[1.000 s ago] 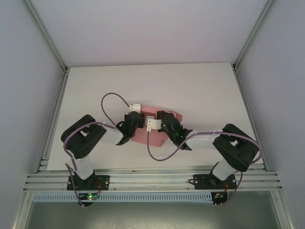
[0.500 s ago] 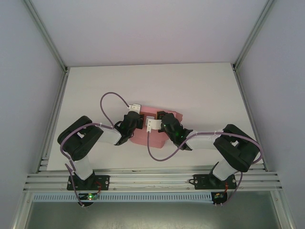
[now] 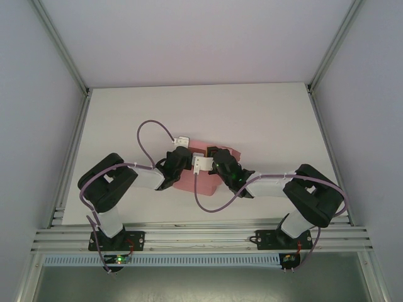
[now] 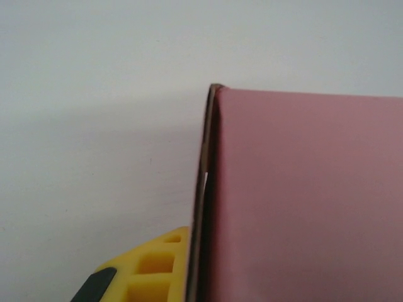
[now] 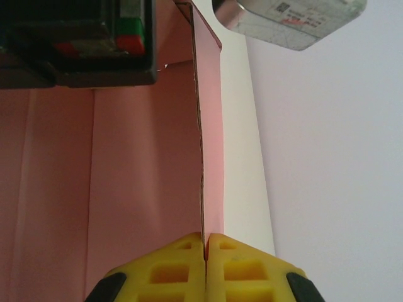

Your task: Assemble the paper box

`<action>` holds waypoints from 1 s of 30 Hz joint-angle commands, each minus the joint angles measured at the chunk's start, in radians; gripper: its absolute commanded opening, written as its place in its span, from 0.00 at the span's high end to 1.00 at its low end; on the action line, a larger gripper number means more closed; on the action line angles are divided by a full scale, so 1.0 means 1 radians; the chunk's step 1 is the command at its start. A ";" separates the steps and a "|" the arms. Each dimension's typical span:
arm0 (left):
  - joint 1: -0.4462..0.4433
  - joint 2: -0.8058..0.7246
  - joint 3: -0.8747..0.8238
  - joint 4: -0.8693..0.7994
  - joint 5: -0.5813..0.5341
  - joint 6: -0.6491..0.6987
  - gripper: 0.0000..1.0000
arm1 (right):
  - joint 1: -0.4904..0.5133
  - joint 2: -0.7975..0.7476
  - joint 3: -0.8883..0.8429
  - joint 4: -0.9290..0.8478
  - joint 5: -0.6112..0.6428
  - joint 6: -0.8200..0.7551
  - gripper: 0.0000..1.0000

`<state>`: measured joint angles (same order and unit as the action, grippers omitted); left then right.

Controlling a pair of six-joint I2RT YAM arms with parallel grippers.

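The pink paper box (image 3: 189, 181) sits mid-table, partly folded, between both grippers. My left gripper (image 3: 186, 158) meets it from the left and my right gripper (image 3: 211, 158) from the right. In the left wrist view a pink panel (image 4: 302, 201) covers the right side. One yellow finger (image 4: 151, 267) presses flat against the outside of an upright card wall (image 4: 200, 207), and the other finger is hidden behind the card. In the right wrist view both yellow fingers (image 5: 170, 270) are closed on the thin edge of an upright pink wall (image 5: 211, 157), my right gripper (image 5: 205, 242) shut on it.
The white table (image 3: 264, 119) stretches behind and to both sides of the box. Aluminium frame rails (image 3: 69, 157) run along the table's edges. Purple cables (image 3: 148, 129) loop near both wrists. The left arm's dark gripper body (image 5: 75, 44) hangs close above the box in the right wrist view.
My left wrist has shifted slightly to the right, closer to the right gripper, and its cable loop has moved with it. The right arm and the box have stayed almost still.
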<state>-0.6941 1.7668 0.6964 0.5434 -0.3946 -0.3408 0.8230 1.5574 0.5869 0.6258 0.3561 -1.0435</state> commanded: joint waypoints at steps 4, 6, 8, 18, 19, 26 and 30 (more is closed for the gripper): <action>0.003 -0.148 -0.069 -0.008 -0.047 0.028 1.00 | 0.002 -0.065 -0.008 -0.172 -0.030 0.111 0.89; -0.027 -0.198 -0.068 -0.064 -0.060 0.015 1.00 | 0.005 -0.117 0.010 -0.173 -0.067 0.160 0.60; -0.061 -0.244 -0.095 -0.062 -0.077 0.005 1.00 | 0.006 -0.196 0.015 -0.175 -0.131 0.230 0.19; -0.095 -0.401 -0.161 -0.285 -0.154 -0.243 1.00 | 0.000 -0.809 -0.148 -0.205 -0.451 0.570 0.02; -0.097 -0.417 -0.169 -0.287 -0.146 -0.244 1.00 | -0.002 -0.846 -0.151 -0.206 -0.409 0.615 0.02; -0.133 -0.511 -0.205 -0.306 -0.121 -0.256 1.00 | -0.035 -0.868 -0.092 -0.334 -0.043 0.930 0.02; -0.148 -0.554 -0.211 -0.327 -0.117 -0.253 1.00 | -0.073 -0.765 -0.025 -0.436 -0.002 1.008 0.02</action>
<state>-0.8219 1.2484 0.4965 0.2424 -0.4908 -0.5663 0.7708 0.7502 0.5060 0.2901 0.2569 -0.1719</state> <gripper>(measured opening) 0.067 0.983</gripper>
